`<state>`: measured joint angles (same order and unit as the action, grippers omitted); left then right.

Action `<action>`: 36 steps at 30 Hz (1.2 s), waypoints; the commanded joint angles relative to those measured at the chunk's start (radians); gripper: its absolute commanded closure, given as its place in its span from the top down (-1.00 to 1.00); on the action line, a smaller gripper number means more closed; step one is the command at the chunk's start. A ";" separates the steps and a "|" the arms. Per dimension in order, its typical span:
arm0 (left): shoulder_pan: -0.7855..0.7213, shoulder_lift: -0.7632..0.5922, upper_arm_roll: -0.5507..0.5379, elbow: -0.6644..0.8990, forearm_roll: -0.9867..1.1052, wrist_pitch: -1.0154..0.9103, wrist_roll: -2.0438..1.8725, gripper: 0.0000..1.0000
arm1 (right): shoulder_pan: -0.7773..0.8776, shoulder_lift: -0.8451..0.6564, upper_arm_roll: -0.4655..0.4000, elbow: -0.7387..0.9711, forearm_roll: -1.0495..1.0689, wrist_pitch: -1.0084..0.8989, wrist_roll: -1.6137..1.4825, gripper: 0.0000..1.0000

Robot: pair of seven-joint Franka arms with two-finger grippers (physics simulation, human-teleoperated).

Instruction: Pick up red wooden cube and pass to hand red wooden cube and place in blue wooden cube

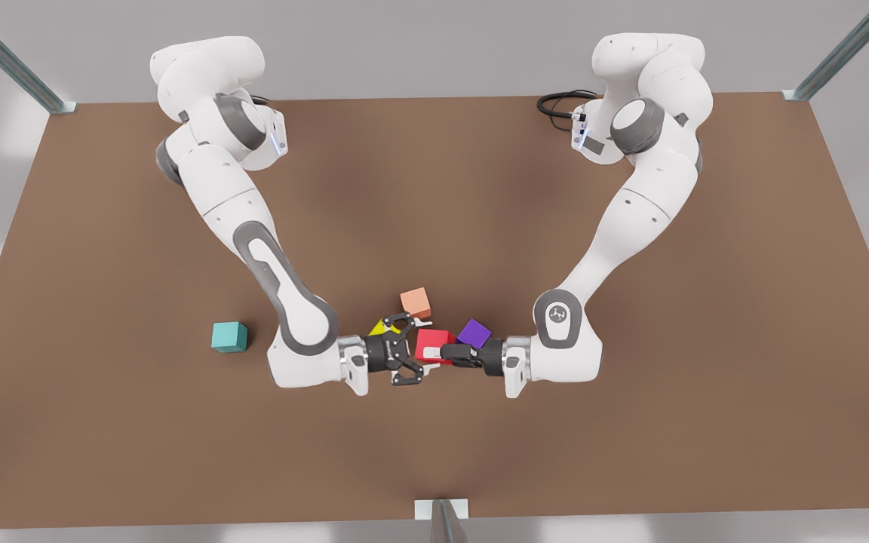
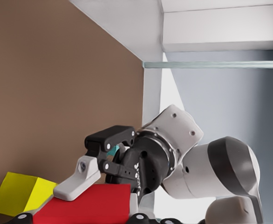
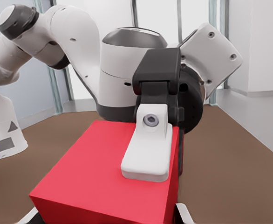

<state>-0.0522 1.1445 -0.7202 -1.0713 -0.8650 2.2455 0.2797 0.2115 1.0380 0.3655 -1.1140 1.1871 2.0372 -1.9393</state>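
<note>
Nearest the camera, at lower centre of the front view, the red wooden cube was held off the table between the two grippers. The left gripper, reaching in from the front view's right, was clamped on it with a white pad flat on one face. The hand, on the right arm, had its jaws spread either side of the cube's free end, not visibly clamped. The cube appeared light, rigid and smooth; opposite flat faces looked the soundest hold. The blue wooden cube stood well apart at left. It was solid and no container was seen. Behind lay purple, yellow and salmon cubes.
</note>
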 commanded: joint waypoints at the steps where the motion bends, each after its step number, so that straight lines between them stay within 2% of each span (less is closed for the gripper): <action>1: 0.000 -0.002 -0.001 0.001 -0.009 -0.003 0.079 0.31 | 0.002 -0.001 0.001 0.000 0.005 0.017 -0.067 0.26; 2: 0.000 -0.002 -0.001 0.001 -0.009 -0.003 0.079 0.31 | 0.002 -0.003 0.001 0.000 0.003 0.017 -0.066 0.15; 5: 0.000 0.001 -0.001 0.001 -0.009 -0.003 0.081 0.32 | 0.002 -0.003 0.001 0.000 0.003 0.017 -0.064 0.15; 6: 0.000 0.004 -0.001 0.001 -0.009 -0.003 0.079 0.76 | 0.002 -0.003 0.001 -0.001 0.005 0.017 -0.064 0.15; 7: 0.002 0.001 -0.001 0.001 -0.029 -0.003 0.076 1.00 | 0.002 -0.003 0.001 -0.001 0.003 0.015 -0.063 0.15; 12: 0.026 -0.020 -0.001 -0.001 -0.017 -0.012 0.030 1.00 | -0.003 -0.009 -0.002 0.002 0.000 0.014 -0.064 0.15; 13: 0.054 -0.046 -0.002 -0.007 0.056 -0.043 -0.040 1.00 | -0.014 -0.013 -0.014 0.003 -0.023 0.001 -0.067 0.16; 14: 0.070 -0.054 -0.005 -0.007 0.081 -0.064 -0.077 1.00 | -0.037 -0.015 -0.022 0.002 -0.088 -0.008 -0.067 0.16; 16: 0.159 -0.074 -0.005 -0.007 0.107 -0.176 -0.082 1.00 | -0.175 -0.079 -0.023 0.000 -0.523 -0.100 -0.058 0.16; 18: 0.252 -0.075 -0.005 0.002 0.144 -0.305 -0.080 1.00 | -0.264 -0.125 -0.043 -0.004 -0.832 -0.192 0.061 0.16; 19: 0.293 -0.112 -0.001 0.007 0.260 -0.372 -0.099 1.00 | -0.291 -0.151 -0.053 -0.006 -0.932 -0.251 0.161 0.16; 20: 0.344 -0.212 -0.010 0.017 0.697 -0.581 -0.197 1.00 | -0.299 -0.199 -0.089 -0.035 -1.027 -0.324 0.353 0.15; 21: 0.345 -0.272 -0.005 0.054 0.888 -0.843 -0.198 1.00 | -0.302 -0.282 -0.106 -0.124 -1.084 -0.324 0.515 0.15; 23: 0.357 -0.431 -0.011 0.056 1.215 -0.989 -0.277 1.00 | -0.296 -0.409 -0.131 -0.276 -1.221 -0.273 0.753 0.15; 25: 0.357 -0.500 -0.013 0.056 1.249 -1.058 -0.294 1.00 | -0.299 -0.515 -0.131 -0.454 -1.256 -0.154 0.826 0.15; 26: 0.368 -0.548 0.007 0.042 1.227 -1.075 -0.289 1.00 | -0.301 -0.550 -0.132 -0.517 -1.297 -0.080 0.835 0.15; 27: 0.234 -0.786 0.279 -0.224 1.097 -0.885 -0.289 1.00 | -0.301 -0.562 -0.132 -0.553 -1.330 -0.020 0.841 0.15; 28: -0.072 -0.953 0.695 -0.438 0.905 -0.722 -0.290 1.00 | -0.302 -0.569 -0.132 -0.583 -1.376 0.044 0.876 0.15; 29: -0.078 -0.930 0.699 -0.395 0.903 -0.793 -0.289 1.00 | -0.302 -0.569 -0.135 -0.603 -1.434 0.118 0.888 0.15; 33: -0.091 -0.910 0.676 -0.378 0.885 -0.804 -0.293 1.00 | -0.320 -0.569 -0.142 -0.636 -1.580 0.236 0.954 0.16; 35: -0.095 -0.868 0.650 -0.240 0.894 -0.856 -0.283 1.00 | -0.334 -0.593 -0.142 -0.702 -1.604 0.262 0.954 0.16; 36: -0.078 -0.816 0.654 -0.226 0.887 -0.876 -0.222 1.00 | -0.339 -0.607 -0.142 -0.734 -1.615 0.278 0.954 0.16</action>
<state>-0.1381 0.3095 -0.0652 -1.3208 0.0352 1.4359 0.1114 -0.1240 0.4390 0.2240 -1.8304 -0.3639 2.2001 -1.4149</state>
